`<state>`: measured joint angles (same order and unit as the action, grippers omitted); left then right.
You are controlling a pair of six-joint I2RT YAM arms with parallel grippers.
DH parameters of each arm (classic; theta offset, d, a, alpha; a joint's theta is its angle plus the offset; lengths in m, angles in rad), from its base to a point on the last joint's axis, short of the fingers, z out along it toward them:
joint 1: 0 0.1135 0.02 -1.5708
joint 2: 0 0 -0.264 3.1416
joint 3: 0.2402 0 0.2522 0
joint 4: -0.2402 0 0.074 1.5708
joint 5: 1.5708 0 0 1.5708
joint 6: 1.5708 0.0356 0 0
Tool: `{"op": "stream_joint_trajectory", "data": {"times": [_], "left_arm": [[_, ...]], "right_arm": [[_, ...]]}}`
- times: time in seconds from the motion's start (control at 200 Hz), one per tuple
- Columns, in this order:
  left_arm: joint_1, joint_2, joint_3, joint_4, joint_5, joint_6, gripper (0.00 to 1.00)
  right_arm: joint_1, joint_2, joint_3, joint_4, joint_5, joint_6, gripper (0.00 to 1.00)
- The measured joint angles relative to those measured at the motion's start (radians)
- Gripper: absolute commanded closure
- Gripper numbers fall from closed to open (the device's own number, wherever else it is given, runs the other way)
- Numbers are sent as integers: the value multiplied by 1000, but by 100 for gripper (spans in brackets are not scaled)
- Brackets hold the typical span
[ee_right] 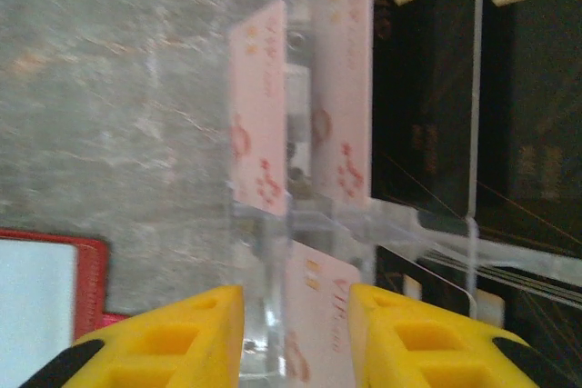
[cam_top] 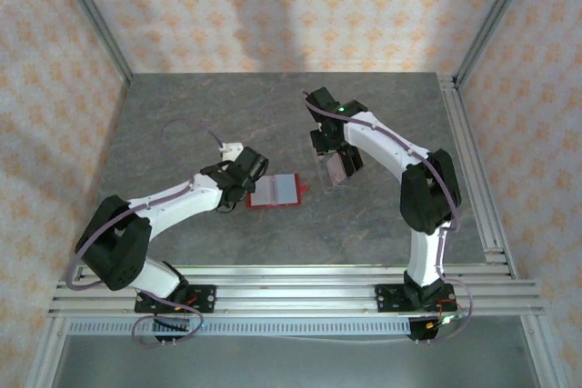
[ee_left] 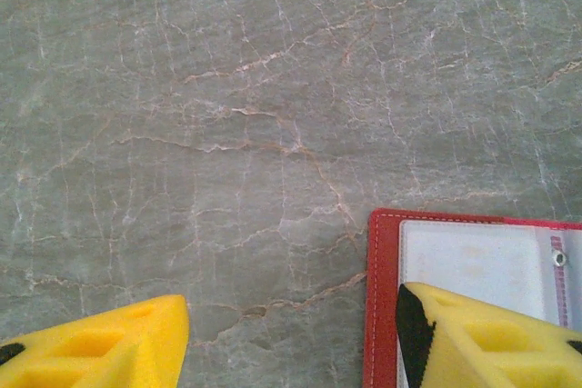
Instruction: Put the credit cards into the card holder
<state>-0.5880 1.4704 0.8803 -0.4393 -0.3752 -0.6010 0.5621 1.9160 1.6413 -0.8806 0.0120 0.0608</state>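
The left gripper (ee_left: 291,315) hangs released, its jaws straddling the left edge of the open red card holder (cam_top: 273,191) on a stone table (cam_top: 173,124) bare all around, and to the right the right gripper (ee_right: 296,302) flanks a pink credit card (ee_right: 318,320) in a clear stand (ee_right: 264,333), though I cannot tell whether it grips the card.
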Motion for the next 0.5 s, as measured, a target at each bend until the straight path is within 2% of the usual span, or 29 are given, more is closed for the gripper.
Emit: {"op": "stream_joint_trajectory", "data": {"times": [0.5], "left_arm": [[2,-7,2,0,0,0,37]], "right_arm": [[0,-17,-114,-2,42,-7,65]]}}
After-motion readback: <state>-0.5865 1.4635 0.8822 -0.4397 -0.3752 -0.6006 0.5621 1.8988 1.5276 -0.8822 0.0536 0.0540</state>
